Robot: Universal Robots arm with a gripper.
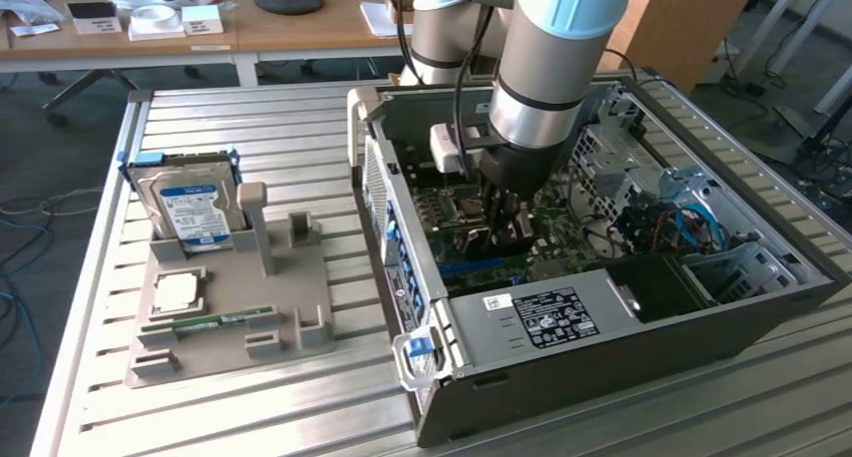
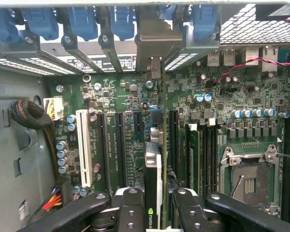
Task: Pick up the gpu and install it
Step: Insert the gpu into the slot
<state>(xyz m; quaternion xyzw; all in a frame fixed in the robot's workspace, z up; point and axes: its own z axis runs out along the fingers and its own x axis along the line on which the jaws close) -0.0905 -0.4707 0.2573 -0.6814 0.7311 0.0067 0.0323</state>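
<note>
One gpu [image 2: 153, 164] clamped edge-on in tool [image 2: 157, 203], upright over mobo slots [image 2: 120, 145] inside PC case [image 1: 692, 342].

Bright daylight glares off the metal table [image 1: 286, 402]; computer case [image 1: 626, 372] interior shadowed.

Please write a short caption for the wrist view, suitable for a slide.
The gripper holds the gpu edge-on between its fingers, over the expansion slots of the motherboard.

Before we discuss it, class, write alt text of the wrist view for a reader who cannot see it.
The gripper holds the gpu edge-on between its fingers, over the green motherboard inside a computer case. An empty processor socket sits nearby.
</note>
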